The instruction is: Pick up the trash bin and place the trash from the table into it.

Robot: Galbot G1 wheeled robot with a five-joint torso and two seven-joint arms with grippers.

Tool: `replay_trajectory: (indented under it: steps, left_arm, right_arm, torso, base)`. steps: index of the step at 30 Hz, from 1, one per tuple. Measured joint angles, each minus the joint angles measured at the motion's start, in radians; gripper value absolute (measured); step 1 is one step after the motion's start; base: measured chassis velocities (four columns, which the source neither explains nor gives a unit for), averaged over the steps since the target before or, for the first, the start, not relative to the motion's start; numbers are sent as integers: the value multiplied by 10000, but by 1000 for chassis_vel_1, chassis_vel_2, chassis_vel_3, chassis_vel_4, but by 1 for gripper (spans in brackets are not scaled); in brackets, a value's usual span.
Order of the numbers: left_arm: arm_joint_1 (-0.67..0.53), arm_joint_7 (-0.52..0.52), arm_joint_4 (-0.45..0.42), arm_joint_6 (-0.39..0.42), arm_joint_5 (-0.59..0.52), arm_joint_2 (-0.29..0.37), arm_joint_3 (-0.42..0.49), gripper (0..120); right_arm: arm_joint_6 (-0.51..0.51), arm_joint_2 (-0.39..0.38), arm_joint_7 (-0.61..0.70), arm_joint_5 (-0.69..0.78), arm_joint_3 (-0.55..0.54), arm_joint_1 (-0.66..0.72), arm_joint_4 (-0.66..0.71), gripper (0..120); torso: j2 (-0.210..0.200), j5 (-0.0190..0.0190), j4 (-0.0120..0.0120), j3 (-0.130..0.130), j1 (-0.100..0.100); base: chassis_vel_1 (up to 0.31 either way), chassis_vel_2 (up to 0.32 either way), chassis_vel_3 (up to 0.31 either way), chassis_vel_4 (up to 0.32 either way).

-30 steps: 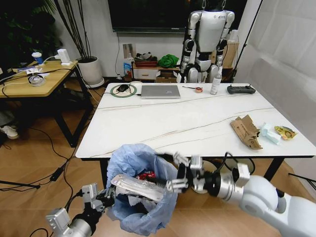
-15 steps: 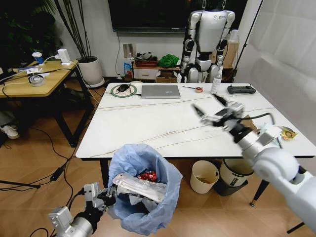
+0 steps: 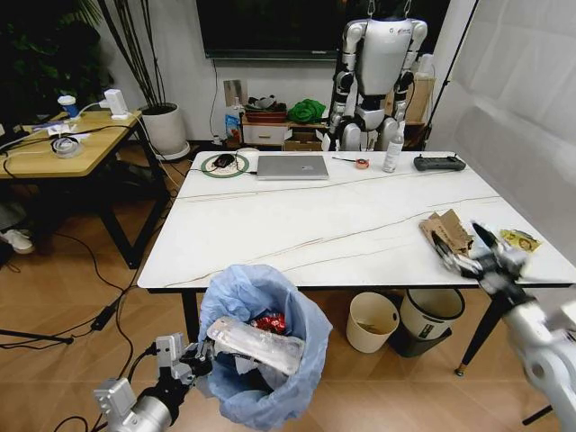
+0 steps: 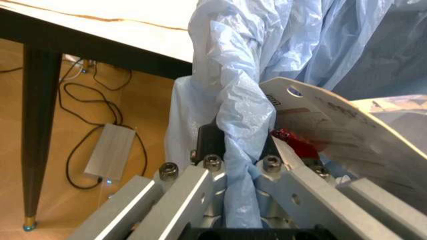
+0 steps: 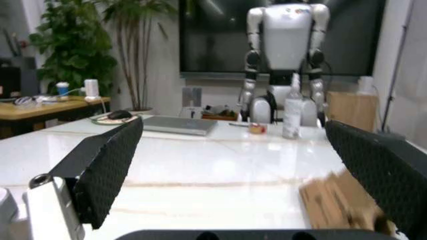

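The trash bin (image 3: 256, 355), lined with a crinkled light-blue bag, hangs below the table's front edge. My left gripper (image 3: 184, 358) is shut on the bag's rim (image 4: 237, 150). Inside lie clear plastic packaging (image 3: 256, 339) and a crumpled red wrapper (image 3: 267, 319). My right gripper (image 3: 465, 246) stands open just above the white marble table (image 3: 315, 216), at its right end. It hovers right beside the torn brown cardboard (image 3: 447, 230); the right wrist view shows this cardboard (image 5: 333, 200) between the spread fingers (image 5: 110, 165). A small yellow wrapper (image 3: 520, 239) lies farther right.
At the table's far edge sit a silver laptop (image 3: 292, 166), a black controller (image 3: 439, 163) and a bottle (image 3: 393, 148). A cream bin (image 3: 373, 321) and a white bin with black rim (image 3: 432, 310) stand under the table. A wooden desk (image 3: 63, 144) is at the left.
My right gripper left the clear packaging in the bin, swung up across the table and came down at the right end by the cardboard. The left gripper and bin stayed put.
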Motion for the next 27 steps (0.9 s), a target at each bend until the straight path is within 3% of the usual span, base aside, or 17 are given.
replay_trajectory:
  steps: [1, 3, 6, 16, 27]
  left_arm:
    - [0, 0, 0, 0, 0, 0, 0, 0]
    - [-23, 75, 94, -76, 162, -60, 66, 0]
    - [79, 196, 95, -154, 284, -84, 114, 0]
    - [251, 267, 11, -228, 378, -57, 171, 0]
    - [275, 269, -116, -233, 362, 45, 207, 0]
  right_arm:
    - [0, 0, 0, 0, 0, 0, 0, 100]
    - [253, 1362, -636, -199, 393, -406, -234, 100]
    - [372, 2004, -1115, -182, 622, -508, -419, 100]
    - [466, 2437, -1613, 3, 868, -602, -492, 100]
    - [685, 2742, -1870, -229, 854, -867, -447, 100]
  torso:
    - [0, 0, 0, 0, 0]
    - [0, 7, -3, 0, 0]
    - [0, 4, 0, 0, 0]
    - [0, 2, 3, 1, 0]
    - [0, 5, 0, 1, 0]
  base:
    - [0, 0, 0, 0]
    - [0, 0, 0, 0]
    - [0, 0, 0, 0]
    - [-8, -14, 14, 9]
    - [-129, -129, 111, 116]
